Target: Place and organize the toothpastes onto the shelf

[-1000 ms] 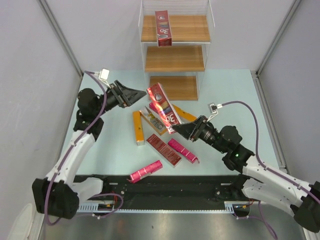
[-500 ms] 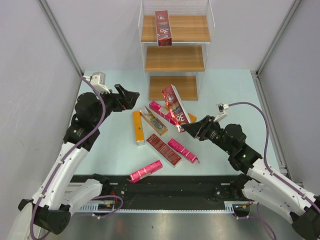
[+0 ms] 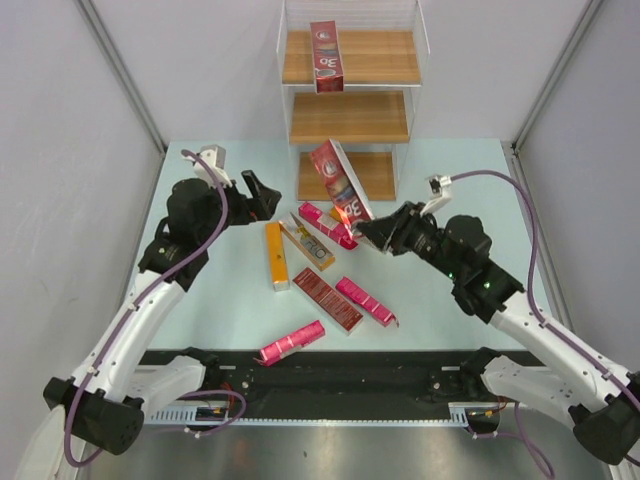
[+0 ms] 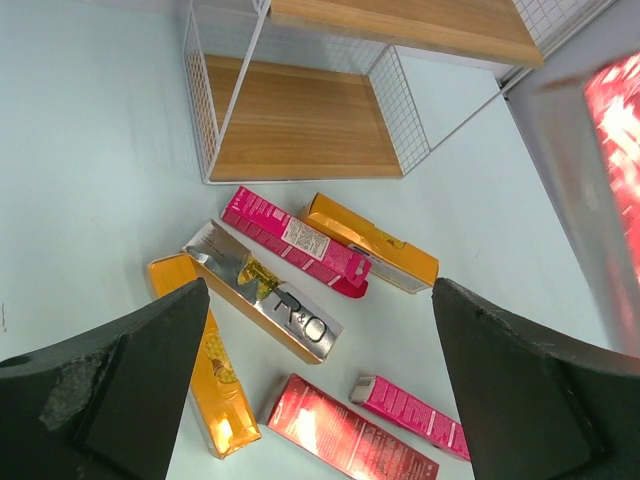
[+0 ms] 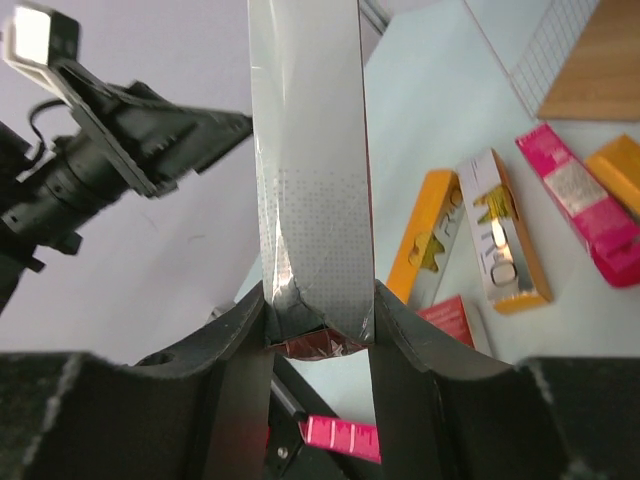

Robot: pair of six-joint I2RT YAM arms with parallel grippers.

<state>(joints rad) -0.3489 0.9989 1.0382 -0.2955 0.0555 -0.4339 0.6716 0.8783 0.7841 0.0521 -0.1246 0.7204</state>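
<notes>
The shelf (image 3: 350,118) stands at the far edge of the desk (image 3: 450,180). One red box (image 3: 326,57) lies flat on its top board, and the two lower boards are bare. Main risk, as judged: the shelf's white wire-mesh walls are hard to see and its tiers are shallow. A long box brought in at a tilt could strike a wall or a board edge and be knocked askew.

The right arm (image 3: 480,285) is stretched forward and to the left, toward the bottom tier. The right hand (image 3: 368,230) is clenched on the lower end of a long red box (image 3: 335,178). This box is lifted off the desk and leans toward the shelf, just in front of the bottom board. In the wrist view the fingers (image 5: 235,350) pinch only its end. Second risk: held that way, the box could pivot or slip.

The left arm (image 3: 150,300) is bent and raised over the desk's left side. The left hand (image 3: 262,193) is spread wide, holds nothing and faces the pile.

An orange box (image 3: 276,255), a silver-and-gold box (image 3: 307,243), a dark red box (image 3: 327,299) and a pink box (image 3: 365,301) lie flat among the loose ones between the arms. A low sweep could scatter them.
</notes>
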